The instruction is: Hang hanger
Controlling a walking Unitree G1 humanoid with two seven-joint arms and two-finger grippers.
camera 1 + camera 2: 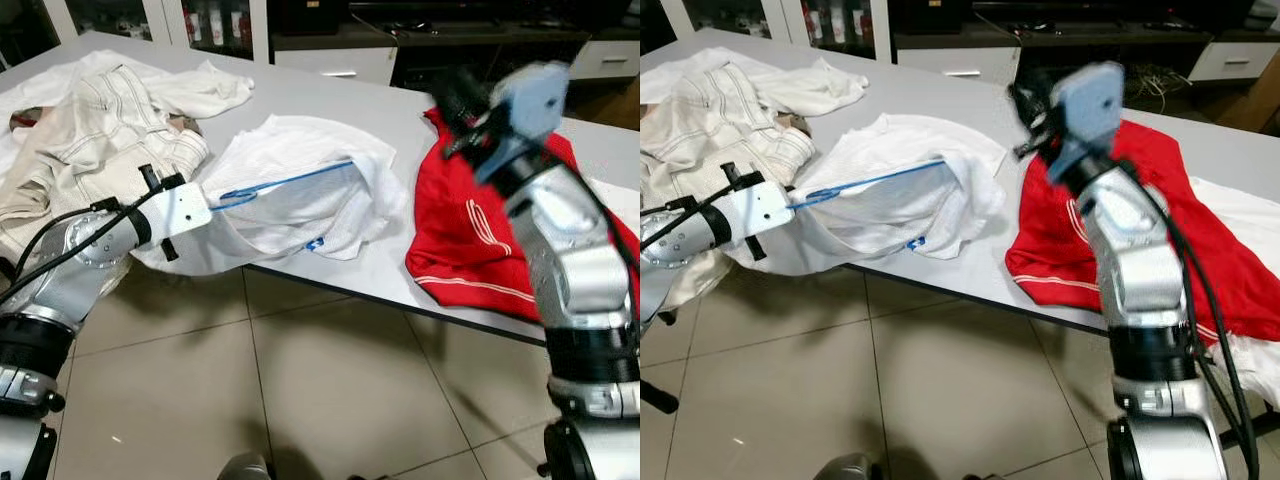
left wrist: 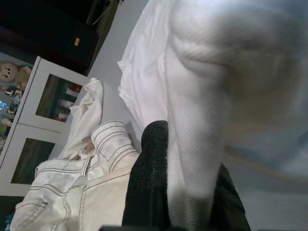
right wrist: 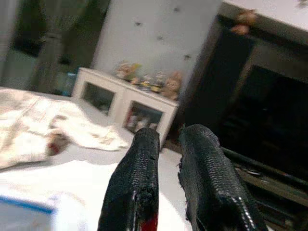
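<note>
Both left fingers pinch white shirt; right fingers nearly closed, empty

My left gripper fingertips buried in white shirt; blue hanger mostly covered. Right arm motion-blurred, red garment partly hidden behind it.

Room seen beyond the grey counter
Beige floor tiles were laid below; white glass-fronted cabinets were set behind.
</note>
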